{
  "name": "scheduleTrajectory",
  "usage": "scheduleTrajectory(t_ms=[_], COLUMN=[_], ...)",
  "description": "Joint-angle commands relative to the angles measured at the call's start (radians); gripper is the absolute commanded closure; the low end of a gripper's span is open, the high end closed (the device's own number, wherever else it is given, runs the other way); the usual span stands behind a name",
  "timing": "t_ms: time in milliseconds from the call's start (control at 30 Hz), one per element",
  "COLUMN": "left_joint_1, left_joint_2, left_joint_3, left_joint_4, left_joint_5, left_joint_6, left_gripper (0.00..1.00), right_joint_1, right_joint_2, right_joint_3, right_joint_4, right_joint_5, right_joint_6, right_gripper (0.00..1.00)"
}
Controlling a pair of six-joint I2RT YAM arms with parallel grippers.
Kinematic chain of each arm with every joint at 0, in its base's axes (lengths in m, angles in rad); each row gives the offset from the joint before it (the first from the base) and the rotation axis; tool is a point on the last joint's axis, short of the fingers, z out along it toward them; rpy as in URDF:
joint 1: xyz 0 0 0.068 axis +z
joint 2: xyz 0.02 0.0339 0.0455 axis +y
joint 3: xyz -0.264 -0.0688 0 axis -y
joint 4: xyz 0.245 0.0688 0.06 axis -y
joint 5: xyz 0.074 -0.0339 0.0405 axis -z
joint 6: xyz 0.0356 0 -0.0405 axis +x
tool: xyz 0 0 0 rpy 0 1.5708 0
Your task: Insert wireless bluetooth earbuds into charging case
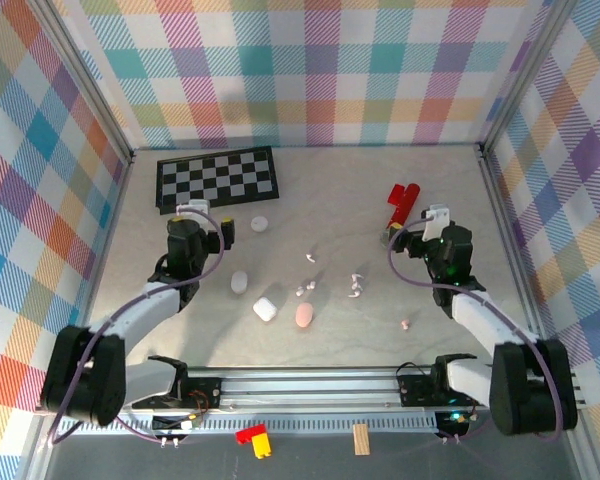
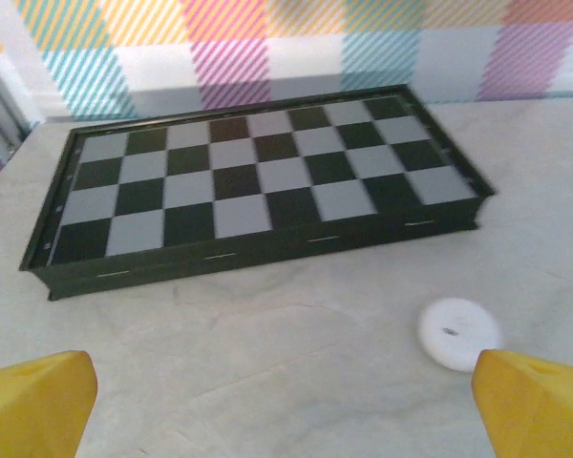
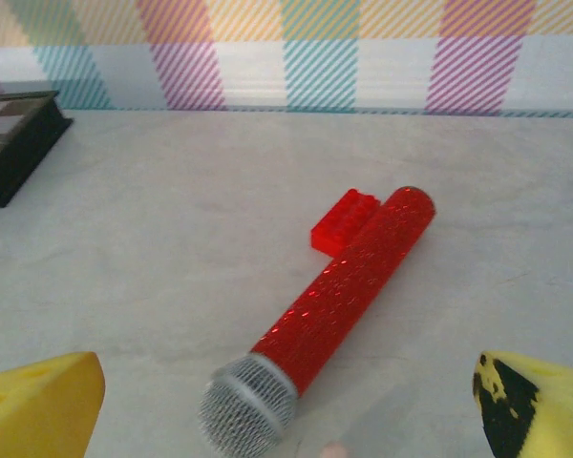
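Note:
Several tiny white earbuds lie scattered mid-table: one [image 1: 309,257] farther back, a pair [image 1: 304,289] near the middle, another pair [image 1: 356,282] to the right. Two white pebble cases [image 1: 239,282] [image 1: 265,310] and a pink case [image 1: 304,315] lie shut in front of them. My left gripper [image 1: 208,218] [image 2: 286,415] hovers open at the back left, facing the chessboard, nothing between its yellow fingers [image 2: 38,401]. My right gripper [image 1: 415,222] [image 3: 286,410] is open at the back right, over the head of a red microphone [image 3: 339,296].
A black and grey chessboard [image 1: 217,178] [image 2: 258,176] lies at the back left, with a white round disc [image 1: 259,224] [image 2: 458,332] in front of it. A red brick [image 3: 344,219] touches the microphone [image 1: 400,208]. A small pink piece [image 1: 405,324] lies front right. Plaid walls enclose the table.

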Motion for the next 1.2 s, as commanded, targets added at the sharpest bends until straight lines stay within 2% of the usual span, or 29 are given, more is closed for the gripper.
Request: scheduleTrajectory(t_ms=[0,200,333,467,700,800,1167], left_joint_1=[-0.075,-0.226,-0.244,-0.244,-0.236,-0.232,-0.184], left_joint_2=[-0.085,-0.188,-0.208,-0.196,-0.010,0.057,0.224], left_joint_3=[0.044,0.119,0.176,0.185,0.216,0.226,0.272], left_joint_4=[-0.258,-0.580,-0.834,-0.952,-0.979,-0.969,-0.900], left_joint_5=[-0.017,-0.043,-0.041,-0.004,0.106,0.115,0.185], left_joint_6=[-0.034,-0.161,-0.303,-0.344,-0.358,-0.358,-0.351], left_gripper=[0.00,0.00,0.00,0.00,0.00,0.05,0.18], right_joint_1=[0.044,0.168,0.297,0.422,0.595,0.646,0.697], right_joint_2=[-0.100,-0.257,-0.302,-0.275,-0.148,-0.111,-0.025], right_joint_3=[0.036,0.022,0.011,0.014,0.030,0.039,0.094], right_joint_4=[-0.220,-0.434,-0.502,-0.508,-0.429,-0.419,-0.414], right_joint_5=[0.008,-0.024,-0.016,-0.005,0.025,0.058,0.089], right_joint_6=[0.080,0.278,0.375,0.430,0.453,0.465,0.447], right_gripper=[0.01,0.01,0.01,0.01,0.01,0.01,0.01])
